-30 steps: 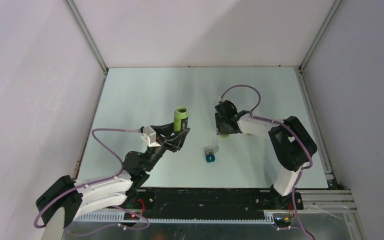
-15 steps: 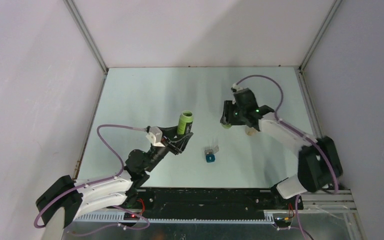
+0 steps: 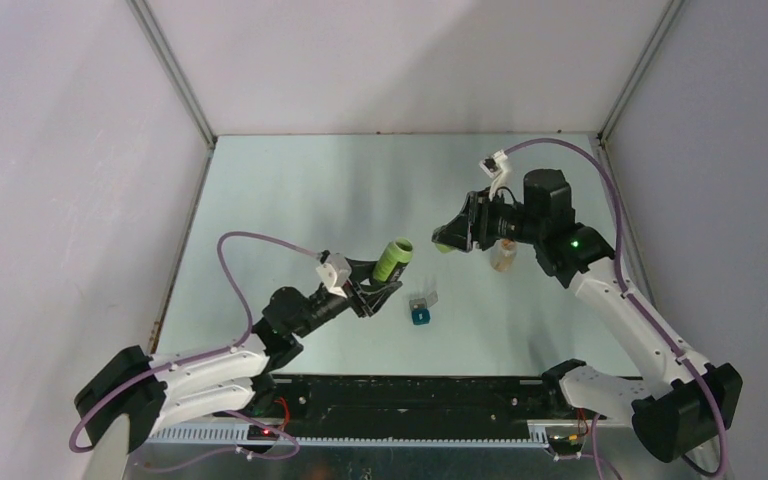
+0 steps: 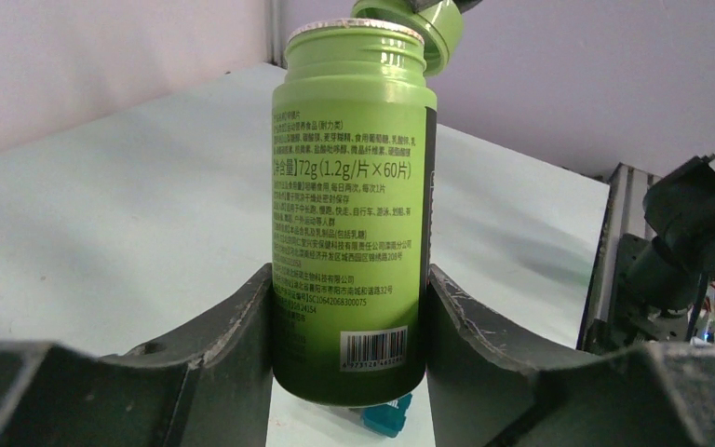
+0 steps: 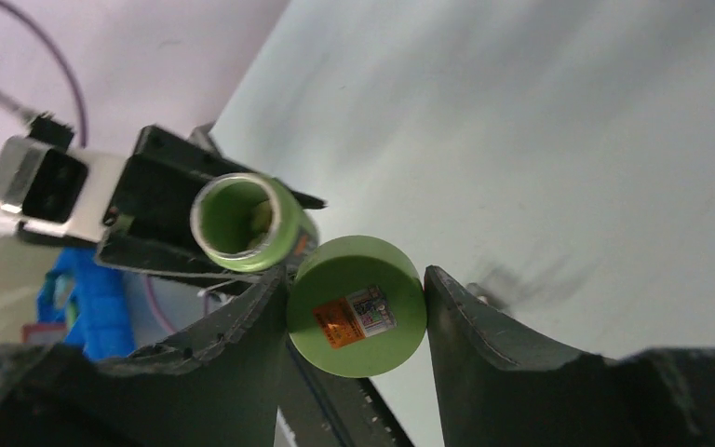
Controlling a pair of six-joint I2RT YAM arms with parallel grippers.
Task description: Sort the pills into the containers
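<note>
Gripping the cap, right wrist alone sees inside the green bottle.

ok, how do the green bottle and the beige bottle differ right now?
Green bottle is held tilted in the left gripper; beige bottle stands on the table, ungripped. Green bottle is open, its cap in the right gripper; beige bottle's top is unclear. Both are small cylinders.

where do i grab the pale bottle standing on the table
Around its body, below the top, jaws either side. The pale bottle stands upright on the table, so probably come in level from its bare near side; the right gripper, shut on the green cap, hangs just left.
</note>
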